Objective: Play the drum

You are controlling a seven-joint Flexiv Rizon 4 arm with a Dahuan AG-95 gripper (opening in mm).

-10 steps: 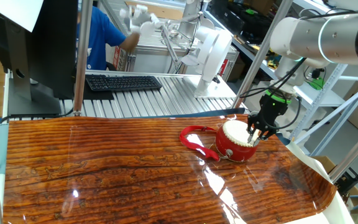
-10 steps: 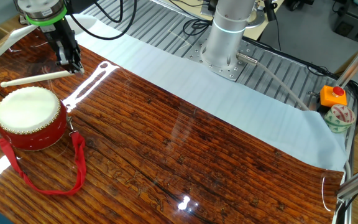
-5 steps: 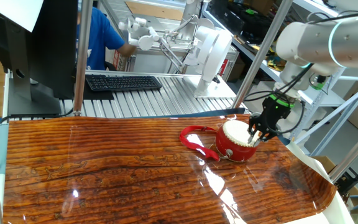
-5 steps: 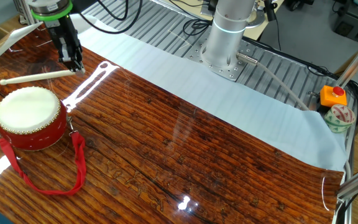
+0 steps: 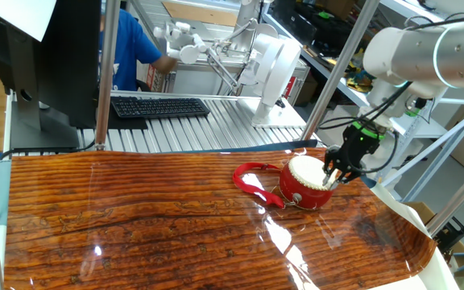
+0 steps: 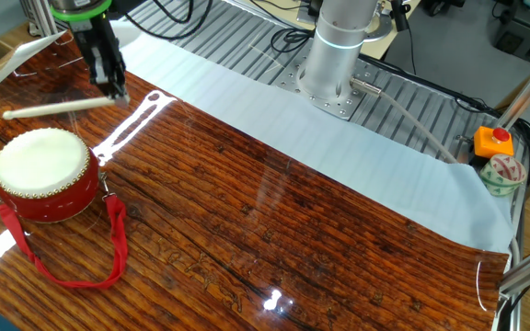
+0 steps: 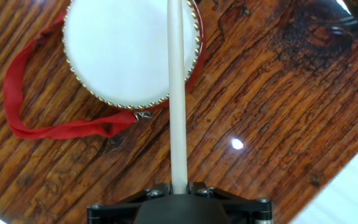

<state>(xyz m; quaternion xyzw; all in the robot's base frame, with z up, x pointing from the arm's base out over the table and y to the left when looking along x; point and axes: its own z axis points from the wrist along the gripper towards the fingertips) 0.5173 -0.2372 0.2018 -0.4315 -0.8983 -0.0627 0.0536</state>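
The drum [image 5: 306, 183] is small, squat and red with a cream-white head. It stands on the wooden table, with its red ribbon strap [image 5: 252, 179] trailing to the left. It also shows in the other fixed view [image 6: 44, 175] and in the hand view [image 7: 126, 50]. My gripper [image 5: 334, 171] is shut on a pale wooden drumstick [image 6: 58, 107]. The gripper [image 6: 111, 89] is beside the drum's far edge. In the hand view the drumstick [image 7: 177, 93] runs from the jaws out over the drum head. It hangs a little above the head.
A white cloth [image 6: 357, 147] covers the table's far side by the arm's base [image 6: 337, 55]. An orange button box [image 6: 492, 142] and a small bowl [image 6: 499, 175] sit at the right. A keyboard [image 5: 159, 106] and a person [image 5: 135, 48] are behind the table.
The gripper has barely moved, still holding the drumstick slightly above the drum head. The drum has not moved.
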